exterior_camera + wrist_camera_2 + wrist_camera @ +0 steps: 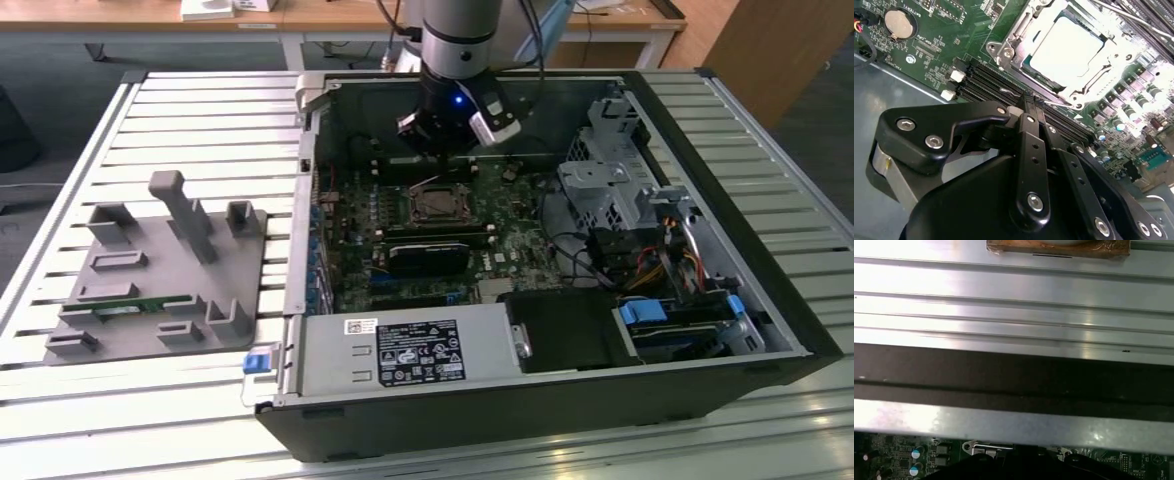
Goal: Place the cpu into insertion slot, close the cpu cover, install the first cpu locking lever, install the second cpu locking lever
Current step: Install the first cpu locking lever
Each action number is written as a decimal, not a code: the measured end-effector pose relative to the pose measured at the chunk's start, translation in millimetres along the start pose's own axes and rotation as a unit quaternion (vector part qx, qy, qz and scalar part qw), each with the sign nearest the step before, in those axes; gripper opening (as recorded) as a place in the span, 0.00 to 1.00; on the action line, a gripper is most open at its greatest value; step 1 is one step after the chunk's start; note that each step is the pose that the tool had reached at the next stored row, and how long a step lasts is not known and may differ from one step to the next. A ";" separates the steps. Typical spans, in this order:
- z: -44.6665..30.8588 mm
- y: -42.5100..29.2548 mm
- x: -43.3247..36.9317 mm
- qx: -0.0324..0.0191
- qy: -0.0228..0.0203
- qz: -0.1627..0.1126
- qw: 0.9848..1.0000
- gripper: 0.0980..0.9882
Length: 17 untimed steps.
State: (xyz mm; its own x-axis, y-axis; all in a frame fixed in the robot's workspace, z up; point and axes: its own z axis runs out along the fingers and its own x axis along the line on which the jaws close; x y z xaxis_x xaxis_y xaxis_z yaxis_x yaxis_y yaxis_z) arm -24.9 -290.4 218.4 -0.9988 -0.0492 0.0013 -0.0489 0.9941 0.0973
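Cpu (1069, 50) is sitting in insertion slot (438, 204) on motherboard (929, 45), cpu cover (1016, 35) lying flat around it. Tool (1030, 101) is hovering just beside slot, fingers pressed together, tips meeting thin wire lever (1059, 104) over black memory slots (984, 80); cannot tell whether pinching it. Open computer case (747, 250) is resting on slatted table (200, 110), grey fixture (147, 270) lying alongside.

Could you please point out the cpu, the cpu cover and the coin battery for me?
the cpu (1066, 50), second wrist view, middle of its bright silvery top.
the cpu cover (1016, 32), second wrist view, a side bar of its metal frame.
the coin battery (898, 23), second wrist view, centre of its round face.
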 end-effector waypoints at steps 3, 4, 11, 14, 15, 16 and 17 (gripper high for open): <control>2.4 -0.1 -2.4 0.001 0.000 0.000 1.000 0.01; 3.3 -0.2 -3.0 0.001 0.000 0.000 1.000 0.01; 11.4 -1.1 -6.2 0.002 0.000 0.000 1.000 0.01; 15.3 -1.4 -7.3 0.002 0.000 0.000 1.000 0.01; 16.1 -1.6 -7.5 0.002 0.000 0.000 1.000 0.01; 16.7 -1.6 -7.6 0.002 0.000 0.000 1.000 0.01; 17.1 -1.7 -7.7 0.002 0.000 0.000 1.000 0.01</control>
State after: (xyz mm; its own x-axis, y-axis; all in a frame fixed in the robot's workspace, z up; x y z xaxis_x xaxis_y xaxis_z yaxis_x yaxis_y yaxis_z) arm -17.2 -290.0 201.2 -0.9988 -0.0492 0.0015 -0.0488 0.9945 0.0925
